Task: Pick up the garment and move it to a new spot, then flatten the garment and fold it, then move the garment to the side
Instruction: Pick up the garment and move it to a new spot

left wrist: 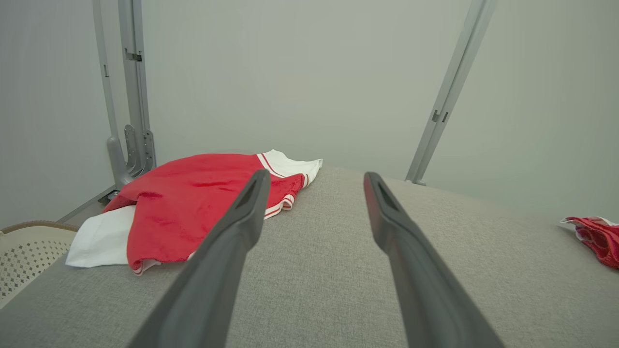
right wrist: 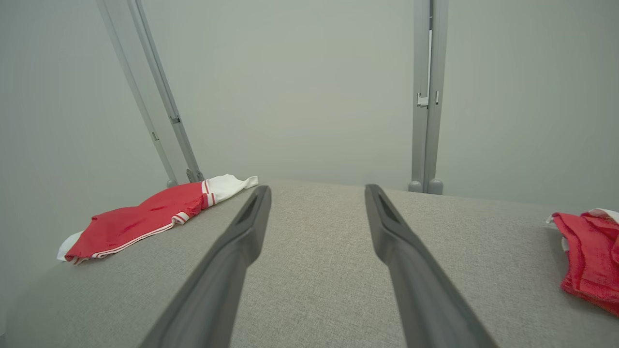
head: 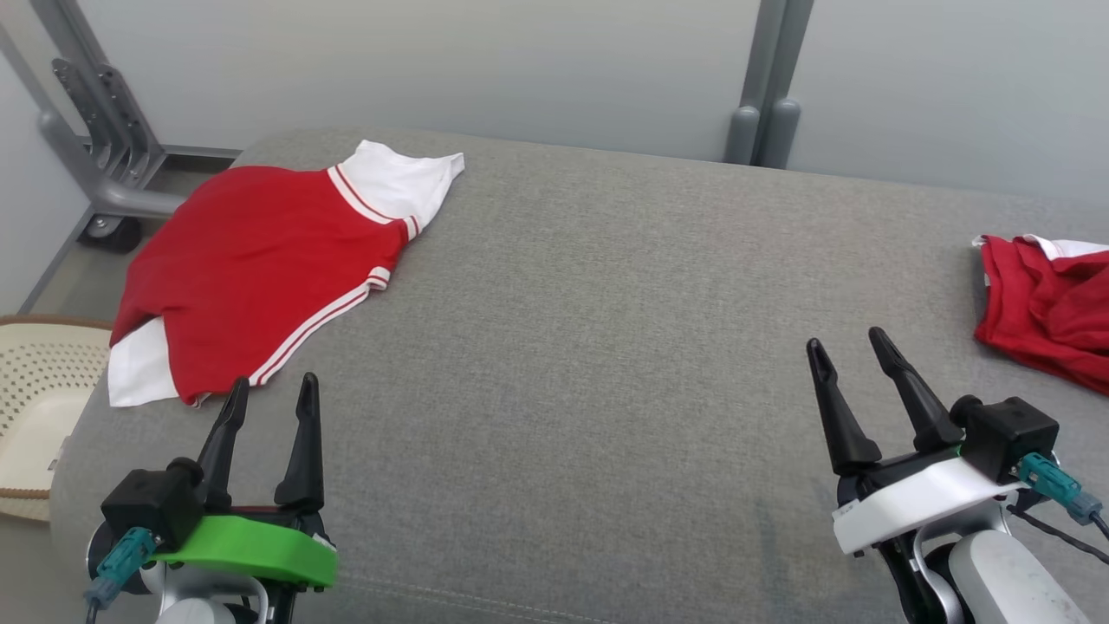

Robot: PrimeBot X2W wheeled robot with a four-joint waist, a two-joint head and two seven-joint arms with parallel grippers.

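Both hands are raised at the near edge. The left hand (head: 273,381), green at the base, has its fingers spread wide and pointing to the far side, with nothing between them. The right hand (head: 846,340), white at the base, is the same: wide and empty, over the grey surface (head: 563,347).

Far left is the unfolded garment (head: 251,269), red with white stripe trim. It lies flat, with white cloth showing at its far end and its near left corner. Its near hem is just beyond the left fingertips, and they don't touch. Its left side runs along the surface's left edge.

At the right edge is the folded garment (head: 1048,303), red with a bit of white, in layers and cut off by the head view's edge. It lies farther and to the right of the right hand, apart from it.

A cream perforated basket (head: 35,407) sits below the near left corner, off the surface. Grey posts (head: 767,87) stand against the pale wall behind the far edge.
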